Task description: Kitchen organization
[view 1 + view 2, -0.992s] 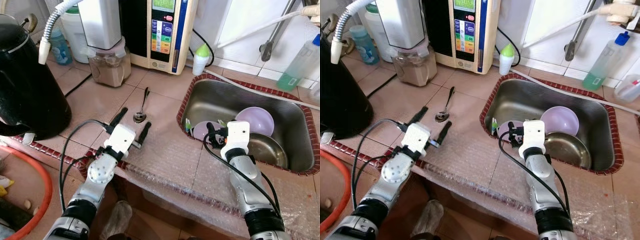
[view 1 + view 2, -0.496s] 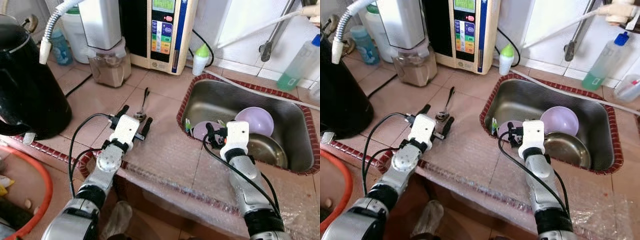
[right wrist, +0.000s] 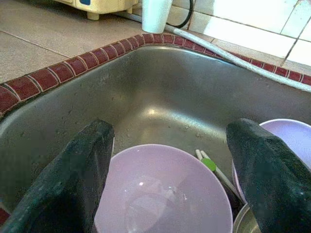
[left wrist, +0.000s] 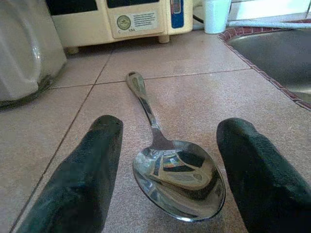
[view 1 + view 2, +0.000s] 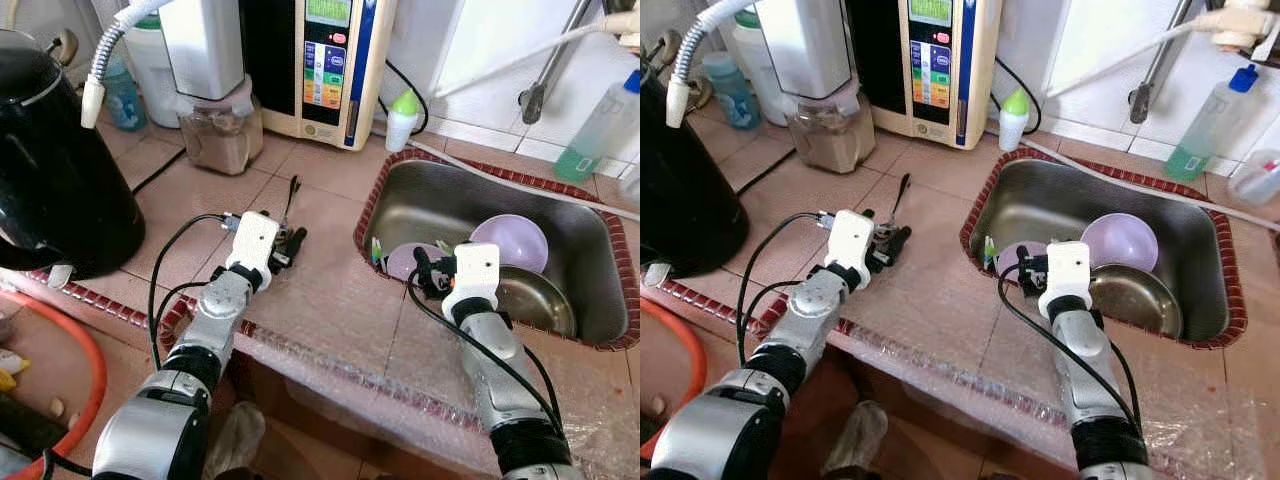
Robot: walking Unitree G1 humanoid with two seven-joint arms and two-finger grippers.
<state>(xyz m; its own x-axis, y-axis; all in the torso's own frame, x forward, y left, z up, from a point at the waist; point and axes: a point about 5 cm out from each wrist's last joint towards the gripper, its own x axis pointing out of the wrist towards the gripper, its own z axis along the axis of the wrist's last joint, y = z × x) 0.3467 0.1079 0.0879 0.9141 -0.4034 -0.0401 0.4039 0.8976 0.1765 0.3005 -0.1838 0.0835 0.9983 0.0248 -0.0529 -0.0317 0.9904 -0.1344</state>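
While the spoon [image 4: 176,180] is lying flat on the tiled bench [image 5: 330,300] between the water machine and the sink, the left pincer [image 4: 167,194] is sitting low over it with its two black fingers spread, one on each side of the bowl and neither touching it. The spoon's bowl is facing up toward the wrist camera, and its handle is pointing away toward the cream water ionizer [image 5: 320,65] at the back of the bench. A blender base with a brownish jar [image 5: 215,130] is standing just beside the ionizer, and a black kettle [image 5: 55,170] is standing well apart at the robot's left.

The right pincer [image 3: 170,174] is hanging over the near edge of the steel sink [image 5: 590,300], its fingers wide apart and gripping nothing. Directly beneath it a lilac bowl [image 3: 163,191] is resting on the sink floor. A second lilac bowl [image 5: 512,240] and a metal bowl [image 5: 535,300] are lying just beside it. A green-capped white bottle [image 5: 401,118] is standing on the bench by the sink's far corner.
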